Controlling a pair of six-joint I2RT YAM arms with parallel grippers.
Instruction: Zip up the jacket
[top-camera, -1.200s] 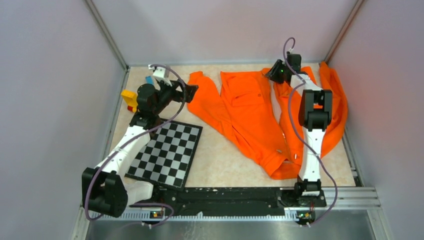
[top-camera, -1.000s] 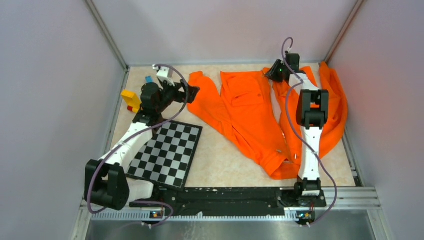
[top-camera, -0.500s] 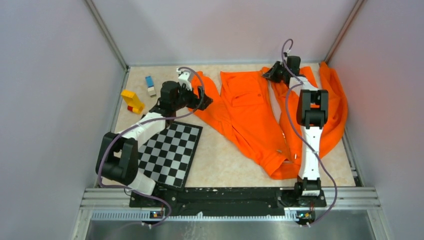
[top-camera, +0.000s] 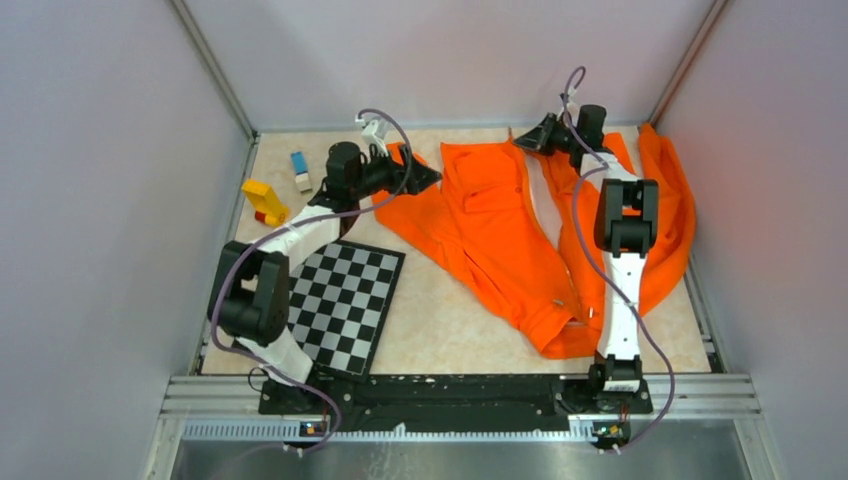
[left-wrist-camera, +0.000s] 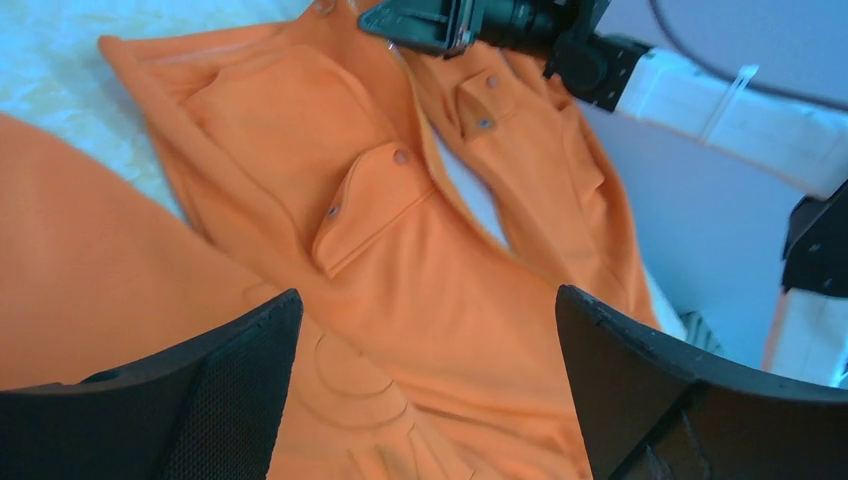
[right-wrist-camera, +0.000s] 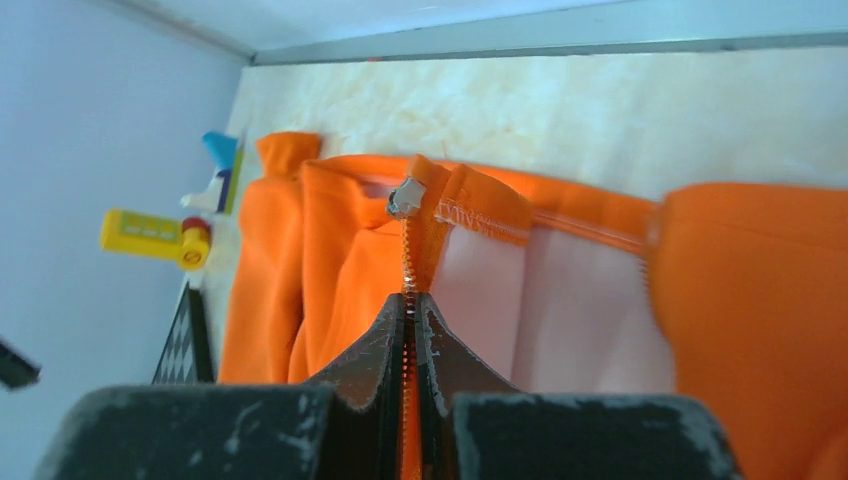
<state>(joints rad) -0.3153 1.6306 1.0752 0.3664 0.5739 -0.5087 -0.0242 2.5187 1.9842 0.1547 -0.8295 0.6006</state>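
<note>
The bright orange jacket (top-camera: 500, 230) lies spread at the back right of the table. My right gripper (top-camera: 522, 141) is at its hem end, shut on the zipper edge (right-wrist-camera: 408, 262). It holds that front edge up, so the pale lining (right-wrist-camera: 540, 310) shows. The metal zipper slider (right-wrist-camera: 404, 197) sits just beyond my fingertips. My left gripper (top-camera: 430, 180) is wide open and empty, hovering over the jacket's left sleeve and chest. In the left wrist view it (left-wrist-camera: 430, 385) frames orange fabric, with a chest pocket flap (left-wrist-camera: 370, 200) ahead.
A black-and-white checkerboard (top-camera: 335, 305) lies at the front left. A yellow block (top-camera: 262, 200) and a blue block (top-camera: 299, 168) lie at the back left. Grey walls close in the back and both sides. The right arm (top-camera: 622, 260) stands over the jacket's right half.
My left arm swung right, from beside the blocks to over the jacket's left sleeve. My right gripper moved left with the zipper edge, folding the front open and baring the pale lining.
</note>
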